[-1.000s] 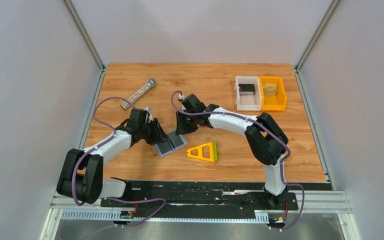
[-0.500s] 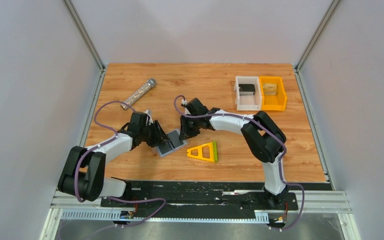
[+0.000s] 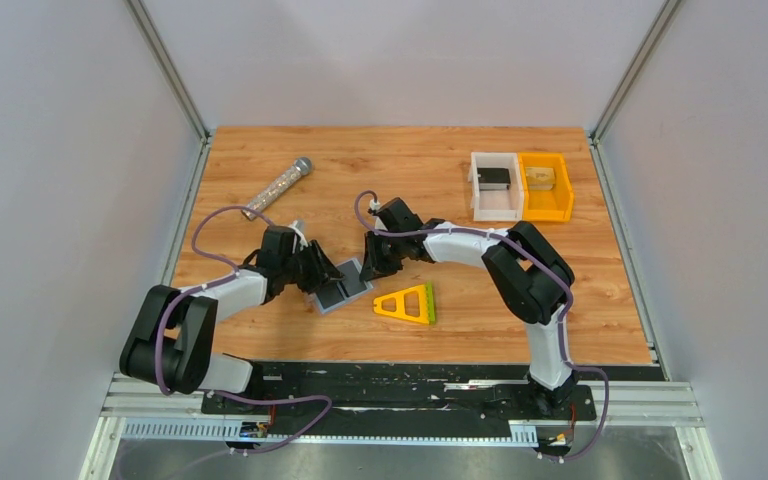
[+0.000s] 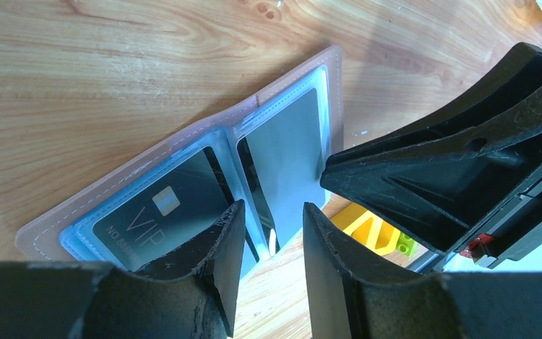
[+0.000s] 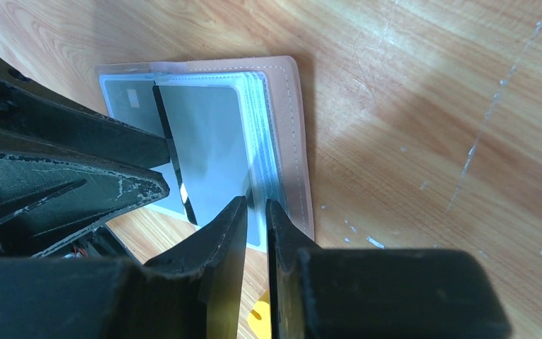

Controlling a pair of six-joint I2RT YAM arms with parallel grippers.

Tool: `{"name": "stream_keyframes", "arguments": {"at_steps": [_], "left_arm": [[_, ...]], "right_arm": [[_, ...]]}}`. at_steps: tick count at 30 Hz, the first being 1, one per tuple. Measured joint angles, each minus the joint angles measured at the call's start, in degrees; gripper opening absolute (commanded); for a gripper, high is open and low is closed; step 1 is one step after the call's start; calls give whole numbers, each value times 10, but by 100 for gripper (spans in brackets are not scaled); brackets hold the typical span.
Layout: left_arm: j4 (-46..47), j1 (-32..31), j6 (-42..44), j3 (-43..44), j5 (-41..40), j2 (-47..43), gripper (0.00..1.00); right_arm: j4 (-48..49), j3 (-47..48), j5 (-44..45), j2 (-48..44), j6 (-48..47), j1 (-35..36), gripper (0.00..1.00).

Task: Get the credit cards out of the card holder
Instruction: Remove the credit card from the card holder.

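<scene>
Right gripper (image 3: pixel 374 262) dropped closer since a sec ago, now at right edge of card holder (image 3: pixel 342 287), fingers nearly together, pinching clear sleeve edge. Left gripper (image 3: pixel 318 279) spread, tips over holder's left panel. Holder open flat mid-table (image 3: pixel 460 330), credit cards (image 4: pixel 159 215) tucked in sleeves. Triangle frame (image 3: pixel 407 303) just beside front-right corner; open wood behind holder.

Wooden table (image 3: pixel 410 170): yellow-and-green triangular frame (image 3: pixel 423 305), near centre. Far right: white bin (image 3: pixel 498 213) and orange bin (image 3: pixel 547 212), touching (a small item in each). Far left: grey-capped tube (image 3: pixel 277 187), lying flat.
</scene>
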Motion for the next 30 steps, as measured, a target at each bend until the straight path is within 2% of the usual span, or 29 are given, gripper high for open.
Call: {"name": "stream_keyframes", "arguments": {"at_steps": [5,24,30], "left_arm": [[31,0,-16,-17,10,0,36],[96,1,-51,-46,28,0,32],[96,1,-54,-47,29,0,24]], "right_arm": [[9,-6,-3,-1,4,-1,18],[22,-14,-6,-3,15,-2,18],[23,-15,-6,-3,15,-2,18]]}}
